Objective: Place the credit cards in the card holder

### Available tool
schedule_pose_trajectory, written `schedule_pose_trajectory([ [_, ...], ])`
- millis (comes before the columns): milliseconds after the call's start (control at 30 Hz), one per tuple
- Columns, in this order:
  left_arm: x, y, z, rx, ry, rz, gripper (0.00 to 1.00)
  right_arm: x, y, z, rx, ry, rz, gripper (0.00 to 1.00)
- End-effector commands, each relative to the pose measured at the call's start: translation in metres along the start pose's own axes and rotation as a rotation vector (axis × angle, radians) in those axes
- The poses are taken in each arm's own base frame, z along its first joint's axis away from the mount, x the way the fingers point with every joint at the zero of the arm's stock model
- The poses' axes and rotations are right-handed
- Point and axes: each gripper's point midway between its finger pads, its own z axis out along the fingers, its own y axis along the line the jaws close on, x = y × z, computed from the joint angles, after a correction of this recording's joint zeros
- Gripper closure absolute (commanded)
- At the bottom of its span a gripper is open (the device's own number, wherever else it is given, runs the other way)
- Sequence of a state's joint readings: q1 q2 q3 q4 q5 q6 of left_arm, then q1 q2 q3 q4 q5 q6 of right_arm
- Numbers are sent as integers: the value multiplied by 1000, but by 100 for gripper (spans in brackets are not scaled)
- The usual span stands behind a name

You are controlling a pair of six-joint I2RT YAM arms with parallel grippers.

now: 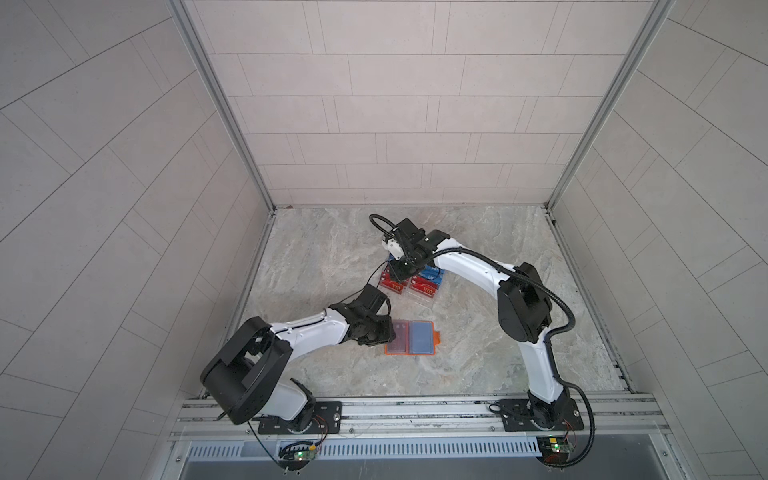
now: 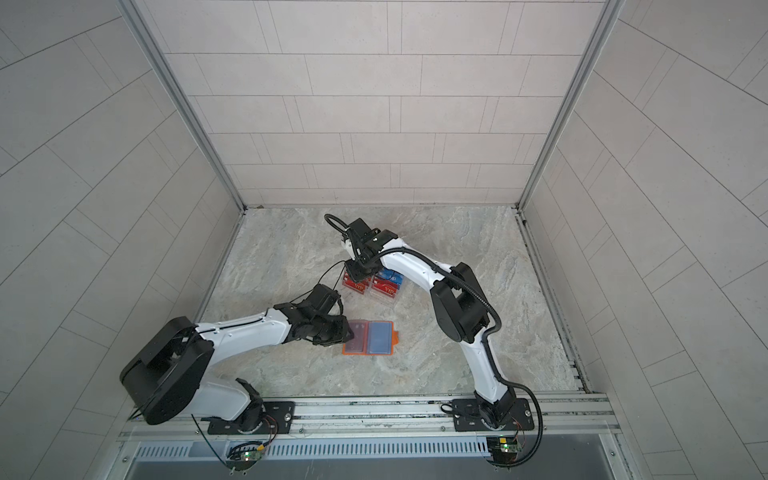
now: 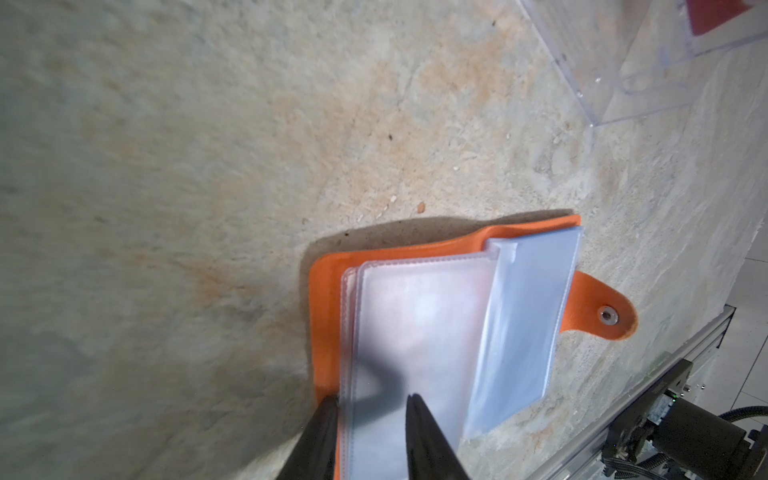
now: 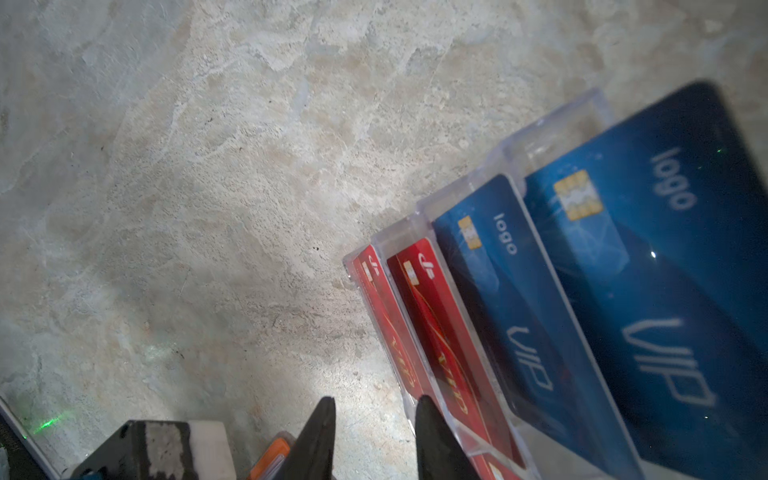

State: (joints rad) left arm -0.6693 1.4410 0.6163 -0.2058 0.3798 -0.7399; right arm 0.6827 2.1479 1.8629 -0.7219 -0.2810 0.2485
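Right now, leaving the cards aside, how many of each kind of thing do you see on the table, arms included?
Orange card holder: 1
Clear racks: 2
Robot arms: 2
Total: 5

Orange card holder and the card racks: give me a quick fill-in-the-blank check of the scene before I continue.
1. The orange leather-like card holder lies ____ on the marble table.
2. The left gripper sits over the holder's clear plastic ____.
3. The right gripper, jaws apart, holds ____ beside the clear acrylic racks.
4. Besides red plastic cards, the racks hold ____ ones.
Missing words: open; sleeves; nothing; blue.
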Motion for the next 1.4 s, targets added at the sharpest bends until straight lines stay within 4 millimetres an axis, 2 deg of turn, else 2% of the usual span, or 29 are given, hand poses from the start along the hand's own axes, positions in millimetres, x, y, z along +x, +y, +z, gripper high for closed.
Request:
schedule_pose_trajectory([
  [0,9,13,4,-38,24,5,67,2,-2,6,33,32,-52,64],
  [867,12,13,2,-22,17,-12,68,7,-17,36,138,129,-176,63],
  [1133,13,14,1,-24,18,-14,67,12,-8,41,89,143,-175,65],
  [1367,12,14,1,-26,17,-14,67,11,-5,39,78,134,-181,72],
])
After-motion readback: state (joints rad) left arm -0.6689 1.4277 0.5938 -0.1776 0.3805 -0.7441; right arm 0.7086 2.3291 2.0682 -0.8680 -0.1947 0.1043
